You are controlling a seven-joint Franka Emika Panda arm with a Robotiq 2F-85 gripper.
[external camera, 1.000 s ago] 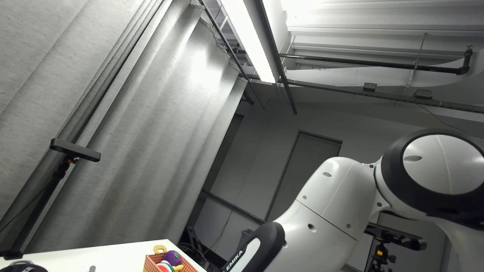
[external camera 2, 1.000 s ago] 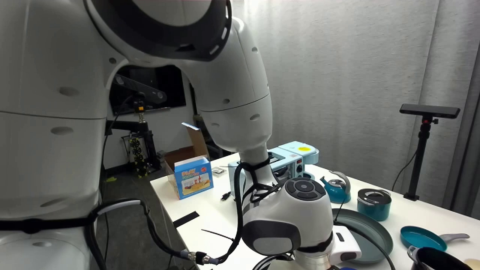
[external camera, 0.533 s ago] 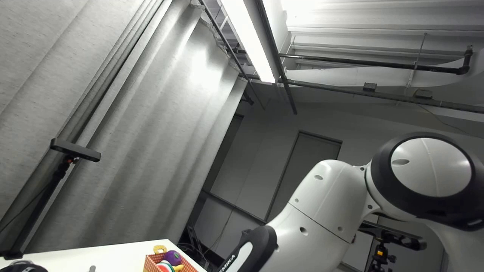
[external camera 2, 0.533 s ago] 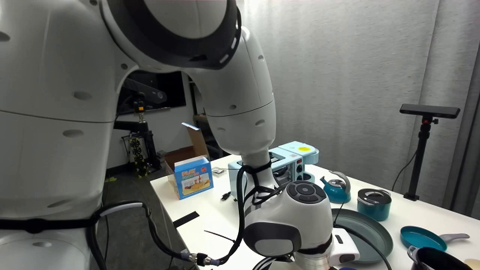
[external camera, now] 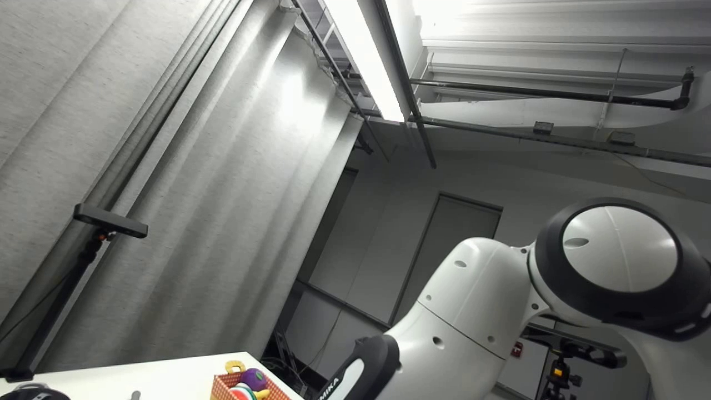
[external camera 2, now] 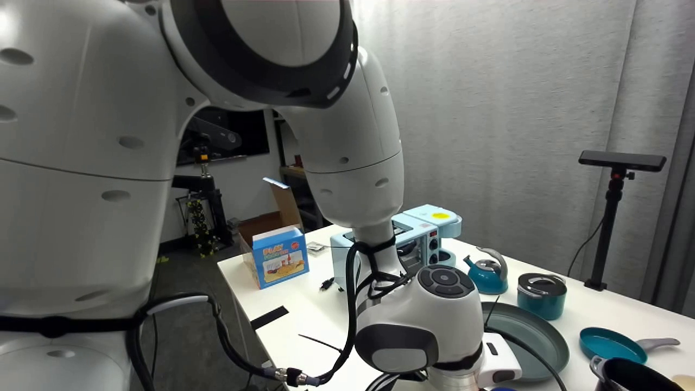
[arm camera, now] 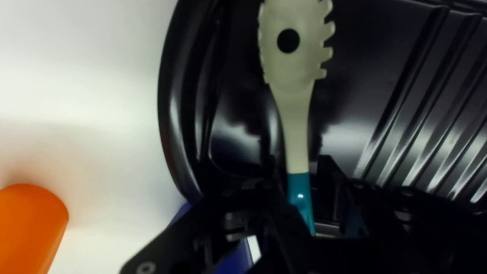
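Straddling a pasta server (arm camera: 296, 114), the "MIKA" arm's (external camera: 472, 316) fingers (arm camera: 330, 173) stand narrowly parted, hold unclear.

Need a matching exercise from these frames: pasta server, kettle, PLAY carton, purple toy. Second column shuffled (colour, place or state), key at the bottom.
Things
1. pasta server
2. kettle
3. carton marked PLAY
4. purple toy

Colour, place or state
A. blue-fronted, flap raised
B. pale toothed head, teal handle
C. in an orange-red basket
D. teal and spouted, beside a lidded pot

Pairs: 1-B; 2-D; 3-A; 4-C
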